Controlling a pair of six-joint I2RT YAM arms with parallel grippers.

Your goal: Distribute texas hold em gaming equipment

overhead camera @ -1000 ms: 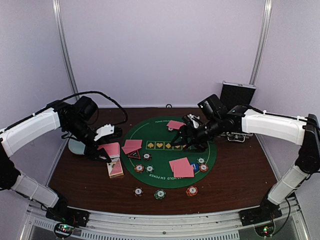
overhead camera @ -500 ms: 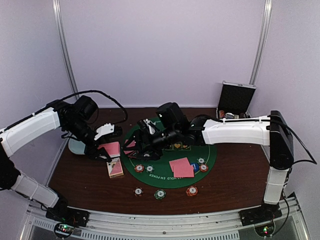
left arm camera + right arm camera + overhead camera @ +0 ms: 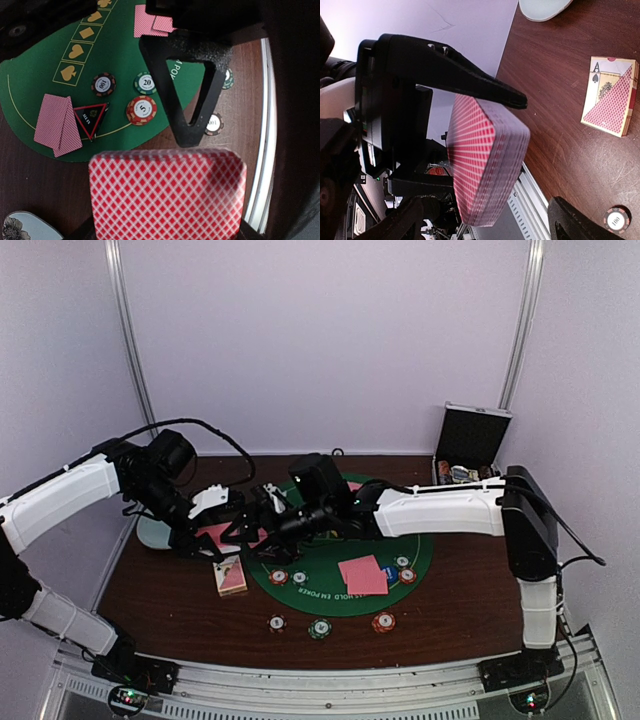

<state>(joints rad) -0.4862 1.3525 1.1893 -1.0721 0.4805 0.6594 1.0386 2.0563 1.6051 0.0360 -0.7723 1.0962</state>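
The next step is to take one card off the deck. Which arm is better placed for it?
Probably the right. The right tool is open and close to the deck of cards, while the left tool is shut on that deck and must hold it.

Top view high at near edge, facing table (image 3: 470,590); wrist views close, both on card deck (image 3: 167,195)
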